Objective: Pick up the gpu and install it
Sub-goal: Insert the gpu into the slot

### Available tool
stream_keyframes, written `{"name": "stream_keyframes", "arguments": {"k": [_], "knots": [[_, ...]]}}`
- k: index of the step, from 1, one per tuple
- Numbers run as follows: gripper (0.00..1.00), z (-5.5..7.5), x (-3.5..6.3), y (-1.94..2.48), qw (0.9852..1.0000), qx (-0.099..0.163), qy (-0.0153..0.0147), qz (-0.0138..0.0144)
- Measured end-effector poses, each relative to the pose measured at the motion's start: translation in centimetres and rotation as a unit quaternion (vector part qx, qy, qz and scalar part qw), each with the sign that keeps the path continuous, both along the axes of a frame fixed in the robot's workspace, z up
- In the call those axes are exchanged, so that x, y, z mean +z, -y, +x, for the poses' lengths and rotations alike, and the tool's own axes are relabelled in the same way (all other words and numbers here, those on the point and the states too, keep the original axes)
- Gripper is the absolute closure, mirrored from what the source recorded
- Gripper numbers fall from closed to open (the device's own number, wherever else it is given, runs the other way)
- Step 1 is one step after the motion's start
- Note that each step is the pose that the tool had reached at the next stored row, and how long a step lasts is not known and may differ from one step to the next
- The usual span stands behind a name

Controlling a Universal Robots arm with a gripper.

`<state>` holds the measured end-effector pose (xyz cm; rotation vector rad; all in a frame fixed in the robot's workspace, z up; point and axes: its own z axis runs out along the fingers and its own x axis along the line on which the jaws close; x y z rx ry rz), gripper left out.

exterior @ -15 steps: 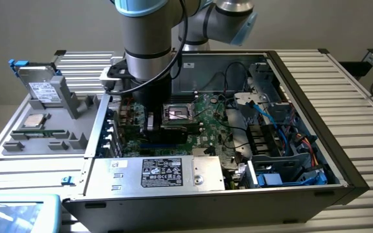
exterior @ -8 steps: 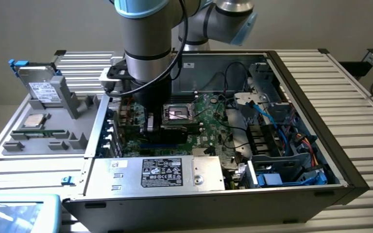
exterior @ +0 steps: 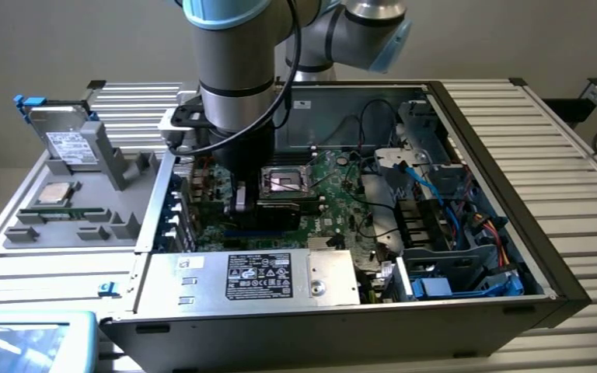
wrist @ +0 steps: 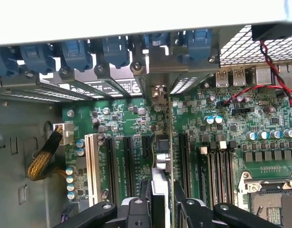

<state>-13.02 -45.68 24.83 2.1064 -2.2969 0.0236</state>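
Observation:
The gpu (wrist: 160, 171) shows edge-on in the wrist view, a thin upright card with its silver end bracket (wrist: 157, 92) reaching the case's rear slot openings. My gripper (wrist: 161, 202) is shut on it, with one black finger (wrist: 138, 206) on each side. The card stands among the black expansion slots (wrist: 128, 164) of the green motherboard (wrist: 221, 128); whether it is seated I cannot tell. In the exterior view the gripper (exterior: 240, 199) is down inside the open computer case (exterior: 506, 233), beside the dark card (exterior: 277, 213) and just in front of the CPU socket (exterior: 285, 183).
A grey tray (exterior: 81, 225) at the exterior view's left holds a hard drive (exterior: 68, 144) and a chip (exterior: 54, 193). The power supply (exterior: 262, 276) sits along the case's near edge, with blue cables (exterior: 454, 186) on the exterior view's right. Blue slot latches (wrist: 74, 52) line the rear wall.

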Motion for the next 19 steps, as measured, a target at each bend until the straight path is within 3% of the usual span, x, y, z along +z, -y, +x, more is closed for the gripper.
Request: {"name": "stream_keyframes", "arguments": {"k": [7, 16, 19], "knots": [[0.71, 0.0, 0.0, 0.05, 1.0, 0.0, -0.0002, 0.0], [0.71, 0.0, -0.05, -0.24, 1.0, 0.0, -0.0022, -0.0005], [0.71, 0.0, -0.05, -0.81, 1.0, 0.0, -0.0022, -0.0049]]}}
